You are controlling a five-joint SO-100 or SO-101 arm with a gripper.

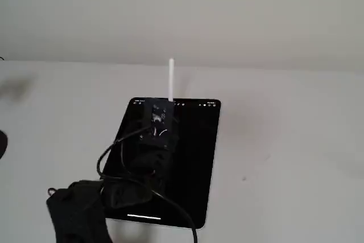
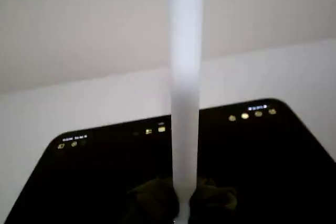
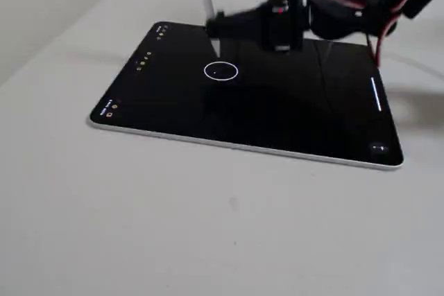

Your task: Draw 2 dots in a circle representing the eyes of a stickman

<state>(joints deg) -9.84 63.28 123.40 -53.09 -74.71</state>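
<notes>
End effector (image 2: pixel 181 203) closed on a white stylus (image 2: pixel 185 77) (stiff, light, slippery; best gripped low on the shaft). Circle (image 3: pixel 221 71) lies upper centre on the tablet (image 3: pixel 277 123), one faint dot (image 3: pixel 216 72) inside; glass screen demands light contact.

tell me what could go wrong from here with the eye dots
The circle is small and the white stylus is long, so a slight wobble could land a mark outside the ring. One faint speck seems to sit inside already; a second could merge with it. In a fixed view the arm covers the drawing area of the tablet, so that camera cannot check placement. A black cable trails across the screen and might register a stray touch.
</notes>
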